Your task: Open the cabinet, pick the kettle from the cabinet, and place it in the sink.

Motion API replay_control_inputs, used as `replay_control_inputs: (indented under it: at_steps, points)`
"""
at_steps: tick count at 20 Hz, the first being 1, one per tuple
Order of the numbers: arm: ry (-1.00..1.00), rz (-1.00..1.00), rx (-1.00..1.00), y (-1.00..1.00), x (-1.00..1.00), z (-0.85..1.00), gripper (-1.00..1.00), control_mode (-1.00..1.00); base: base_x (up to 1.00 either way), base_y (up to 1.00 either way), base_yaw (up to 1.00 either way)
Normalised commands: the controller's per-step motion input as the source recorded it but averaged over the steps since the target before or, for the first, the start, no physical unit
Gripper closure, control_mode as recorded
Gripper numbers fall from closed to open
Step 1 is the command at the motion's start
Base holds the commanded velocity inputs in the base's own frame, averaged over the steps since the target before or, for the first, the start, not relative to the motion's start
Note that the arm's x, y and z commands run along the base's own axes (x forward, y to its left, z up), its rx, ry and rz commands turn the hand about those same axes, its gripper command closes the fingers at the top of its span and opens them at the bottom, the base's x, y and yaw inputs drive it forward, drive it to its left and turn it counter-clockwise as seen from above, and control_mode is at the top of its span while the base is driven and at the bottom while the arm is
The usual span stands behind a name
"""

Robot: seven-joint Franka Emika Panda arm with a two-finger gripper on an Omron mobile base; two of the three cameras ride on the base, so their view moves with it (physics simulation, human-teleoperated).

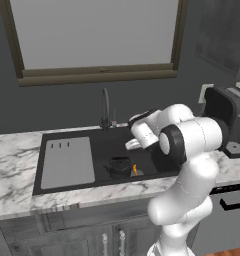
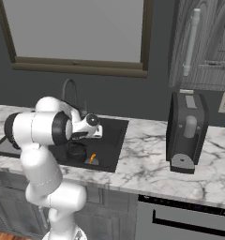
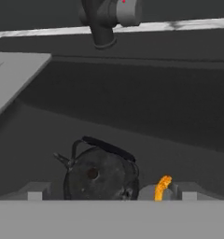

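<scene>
Nearest to the hand camera: the black kettle (image 3: 101, 173) sits low in the hand view, just in front of the two finger tips, on the floor of the sink (image 3: 132, 107).
Kettle pose: it stands upright, its lid knob faces up, and its arched handle (image 3: 109, 147) runs from upper left to lower right across the top, as this tilted view shows it.
Small orange thing: a small orange piece (image 3: 162, 186) lies just beside the kettle, on the side of the right finger tip; I cannot tell what it is.
Gripper (image 1: 133, 145): it hangs above the basin and looks down into it. The finger tips stand well apart, one on each side of the kettle, and they pinch nothing.
Key relation: the kettle lies directly under the hand, a little forward, between the lines of the two fingers. The hand is above and apart from it, not touching.
Kettle in the base views: the kettle (image 1: 120, 165) rests in the deep right part of the basin, beside the light grey drainboard (image 1: 68, 161), and the faucet (image 1: 106, 108) rises behind it.
Cabinet (image 2: 203, 42): in the right base view its door looks closed, with the long bar handle (image 2: 191, 41) upright, far to the right of the sink.
Judgement: the kettle is already in the sink and free of the fingers, so the placing seems done; the coming move is probably only to lift the hand straight up, clear of the arched handle.
</scene>
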Motion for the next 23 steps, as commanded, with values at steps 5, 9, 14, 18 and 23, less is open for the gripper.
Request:
replay_control_inputs:
  at_steps: [5, 9, 14, 18, 23]
  points:
    - [0.0, -0.04, -0.11, -0.15, -0.2, 0.44, -1.0, -1.0, 0.0, 0.0, 0.0]
    - [0.0, -0.05, -0.09, -0.16, -0.29, 0.47, -1.0, -1.0, 0.0, 0.0, 0.0]
    - [0.0, -0.07, -0.06, -0.13, -0.26, 0.47, -1.0, -1.0, 0.0, 0.0, 0.0]
    - [0.0, -0.07, -0.01, -0.08, -0.24, 0.48, -1.0, -1.0, 0.0, 0.0, 0.0]
    - [0.0, -0.07, 0.0, -0.04, -0.25, 0.51, -1.0, -1.0, 0.0, 0.0, 0.0]
